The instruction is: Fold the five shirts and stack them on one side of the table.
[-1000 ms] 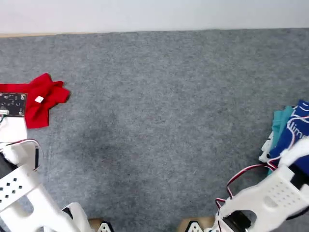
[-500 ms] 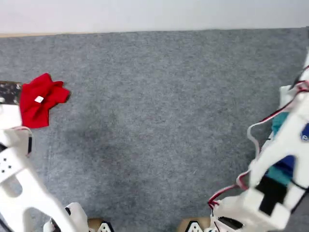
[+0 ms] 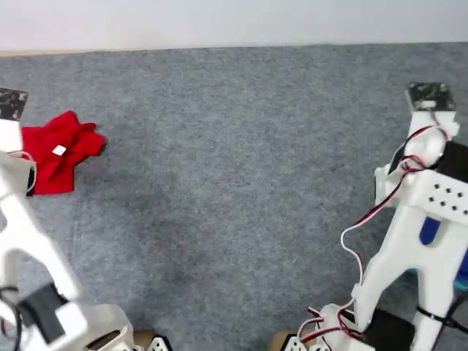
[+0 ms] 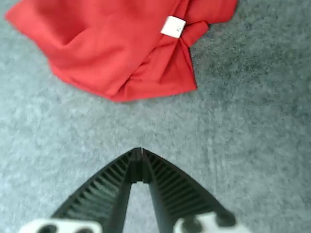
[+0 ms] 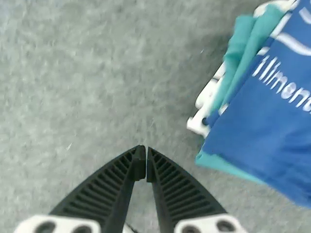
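A crumpled red shirt (image 3: 58,151) with a white label lies near the table's left edge. The left wrist view shows the red shirt (image 4: 121,46) just beyond my left gripper (image 4: 141,154), which is shut and empty above the grey cloth. A stack of folded shirts, blue (image 5: 272,111) over teal (image 5: 240,43) over white, lies at the right edge; in the high view the right arm (image 3: 424,219) covers most of it, leaving a strip of blue (image 3: 430,228). My right gripper (image 5: 146,150) is shut and empty beside the stack.
Grey felt (image 3: 241,161) covers the table, with a wide bare stretch between the two arms. A pale wall (image 3: 234,22) runs along the far edge. Red and white wires (image 3: 365,241) hang from the right arm.
The left arm has swung away from the front edge and the right arm inward. The left wrist has moved beside the red shirt; the right arm now covers the stack.
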You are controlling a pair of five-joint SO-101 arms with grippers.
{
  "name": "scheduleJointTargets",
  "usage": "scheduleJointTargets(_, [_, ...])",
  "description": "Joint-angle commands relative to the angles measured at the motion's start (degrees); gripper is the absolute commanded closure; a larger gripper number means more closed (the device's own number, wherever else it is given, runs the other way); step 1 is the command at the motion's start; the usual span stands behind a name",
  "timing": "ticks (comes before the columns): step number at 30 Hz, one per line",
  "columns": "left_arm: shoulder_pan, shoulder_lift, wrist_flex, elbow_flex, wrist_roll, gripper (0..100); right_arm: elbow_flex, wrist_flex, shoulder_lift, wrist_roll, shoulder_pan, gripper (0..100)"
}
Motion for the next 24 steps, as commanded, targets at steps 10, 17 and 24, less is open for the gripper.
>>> scheduleJointTargets(10, [0.3, 17.8, -1.0, -18.9, -1.2, 74, 9.9, 2.3, -7.6, -0.3, -0.4, 98.8])
scheduleJointTargets(17, [0.5, 30.4, -1.1, -27.0, -7.4, 73, 10.0, 2.3, -7.7, -0.3, -0.7, 98.8])
scheduleJointTargets(24, [2.0, 44.8, -1.0, -39.7, -7.8, 73, 10.1, 2.3, -7.7, -0.4, -0.7, 98.8])
